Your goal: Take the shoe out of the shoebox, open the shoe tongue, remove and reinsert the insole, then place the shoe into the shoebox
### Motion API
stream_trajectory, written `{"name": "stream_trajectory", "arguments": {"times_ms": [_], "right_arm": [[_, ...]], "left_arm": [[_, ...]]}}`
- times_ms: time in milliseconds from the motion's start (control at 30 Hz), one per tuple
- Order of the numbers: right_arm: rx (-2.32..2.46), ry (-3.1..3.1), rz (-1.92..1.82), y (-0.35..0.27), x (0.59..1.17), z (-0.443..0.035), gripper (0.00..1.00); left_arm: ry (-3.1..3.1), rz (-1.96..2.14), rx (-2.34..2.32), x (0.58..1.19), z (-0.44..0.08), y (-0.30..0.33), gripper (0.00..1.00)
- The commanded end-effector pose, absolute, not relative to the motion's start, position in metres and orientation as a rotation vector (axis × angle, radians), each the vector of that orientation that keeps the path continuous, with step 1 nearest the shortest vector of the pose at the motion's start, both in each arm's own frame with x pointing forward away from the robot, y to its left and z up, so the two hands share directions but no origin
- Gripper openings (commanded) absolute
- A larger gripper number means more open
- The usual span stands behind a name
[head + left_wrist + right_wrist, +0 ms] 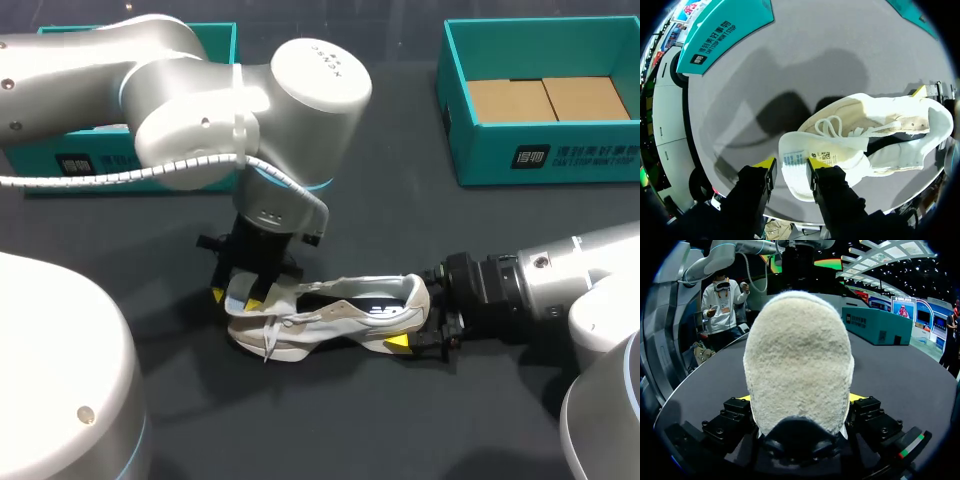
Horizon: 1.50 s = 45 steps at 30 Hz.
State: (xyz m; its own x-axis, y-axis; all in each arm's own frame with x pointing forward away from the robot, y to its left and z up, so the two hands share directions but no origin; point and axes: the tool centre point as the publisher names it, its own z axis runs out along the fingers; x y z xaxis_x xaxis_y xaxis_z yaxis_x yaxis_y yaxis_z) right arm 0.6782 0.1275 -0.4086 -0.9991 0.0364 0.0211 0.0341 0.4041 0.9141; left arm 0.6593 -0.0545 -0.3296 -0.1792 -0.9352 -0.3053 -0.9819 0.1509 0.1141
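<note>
White shoe (330,322) out on table (380,420): tongue-opening step

Shoe lies well clear of the shoebox (545,160). Heel is clamped in right gripper (415,322); left gripper (790,167) pinches the tongue (799,175). Likely next: peel tongue back wide, keep heel braced, then go for the insole.

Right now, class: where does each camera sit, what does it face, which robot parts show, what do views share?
Head view: above and behind, looking down on the table; both arms, left pincer and right pincer at the shoe.
Left wrist view: on left arm, looking down; its pincer clamps the tongue.
Right wrist view: on right arm, looking along the table; its pincer grips the heel.
Shared: all see the shoe.
</note>
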Motion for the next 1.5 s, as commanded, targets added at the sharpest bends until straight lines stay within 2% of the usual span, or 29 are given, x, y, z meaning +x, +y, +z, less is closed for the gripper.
{"name": "stream_trajectory", "arguments": {"times_ms": [33,167,233,300,700,767,833,867,900,1133,1500], "right_arm": [[0.067,2.633,1.707,0.127,0.677,-0.409,0.00],[0.067,2.633,1.707,0.127,0.677,-0.409,0.00],[0.067,2.633,1.707,0.127,0.677,-0.409,0.00],[0.067,2.633,1.707,0.127,0.677,-0.409,0.00],[0.067,2.633,1.707,0.127,0.677,-0.409,0.00],[0.067,2.633,1.707,0.127,0.677,-0.409,0.00],[0.067,2.633,1.707,0.127,0.677,-0.409,0.00],[0.067,2.633,1.707,0.127,0.677,-0.409,0.00],[0.067,2.633,1.707,0.127,0.677,-0.409,0.00],[0.067,2.633,1.707,0.127,0.677,-0.409,0.00],[0.067,2.633,1.707,0.127,0.677,-0.409,0.00]], "left_arm": [[2.287,0.307,-1.908,0.659,-0.306,-0.043,0.38],[2.346,0.163,-1.913,0.664,-0.285,-0.054,0.38],[2.388,0.079,-1.910,0.666,-0.274,-0.062,0.44],[2.419,0.011,-1.894,0.668,-0.264,-0.071,0.44],[2.721,-0.216,-1.517,0.668,-0.216,-0.124,0.40],[2.787,-0.239,-1.438,0.669,-0.211,-0.131,0.36],[2.874,-0.265,-1.304,0.668,-0.205,-0.141,0.26],[2.916,-0.274,-1.231,0.668,-0.202,-0.146,0.10],[2.961,-0.283,-1.141,0.668,-0.200,-0.150,0.00],[3.169,-0.337,-0.294,0.665,-0.190,-0.170,0.00],[3.175,-0.302,-0.297,0.667,-0.191,-0.177,0.00]]}}
